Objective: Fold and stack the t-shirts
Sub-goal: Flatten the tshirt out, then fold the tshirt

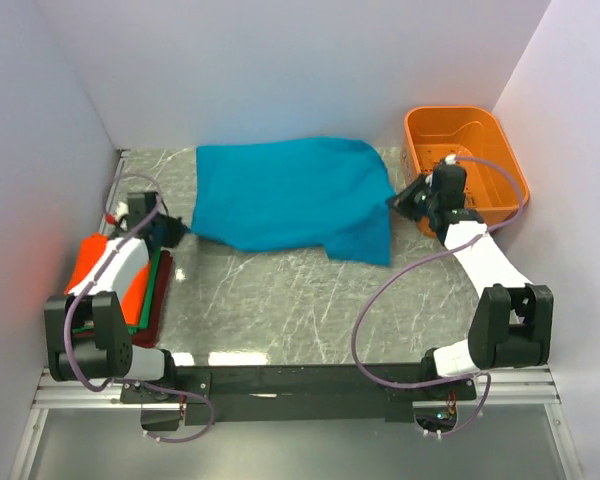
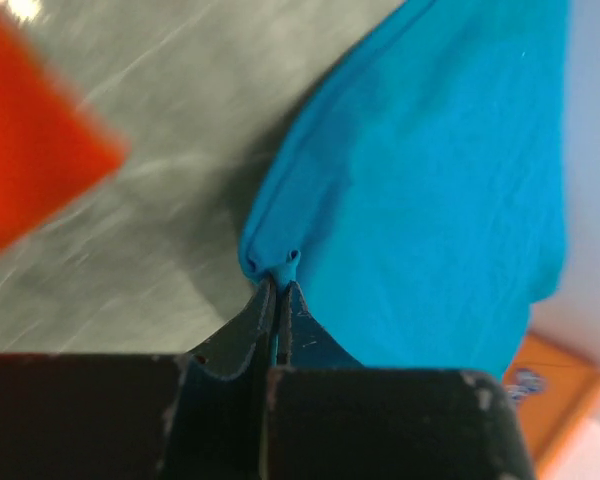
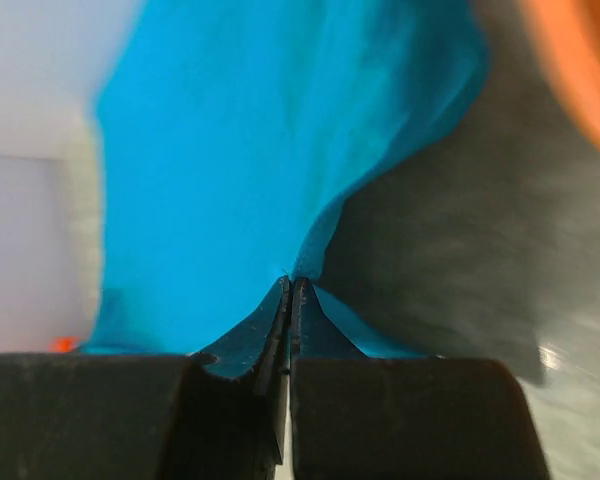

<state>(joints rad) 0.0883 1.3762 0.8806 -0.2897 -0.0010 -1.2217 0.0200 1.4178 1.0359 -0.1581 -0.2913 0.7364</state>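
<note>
A teal-blue t-shirt [image 1: 285,195] lies spread across the back middle of the marble table, partly lifted at both sides. My left gripper [image 1: 175,232] is shut on its left edge; the left wrist view shows a pinched bunch of teal cloth [image 2: 280,268] between the closed jaws. My right gripper [image 1: 402,202] is shut on its right edge, the teal cloth [image 3: 230,180] rising from the closed jaws in the right wrist view. A stack of folded shirts, orange [image 1: 105,262] on top with green and dark red [image 1: 158,295] edges below, lies at the left under my left arm.
An orange plastic basket [image 1: 480,135] stands at the back right, just behind my right wrist. White walls close in the back and both sides. Bare marble tabletop [image 1: 280,300] lies in front of the shirt.
</note>
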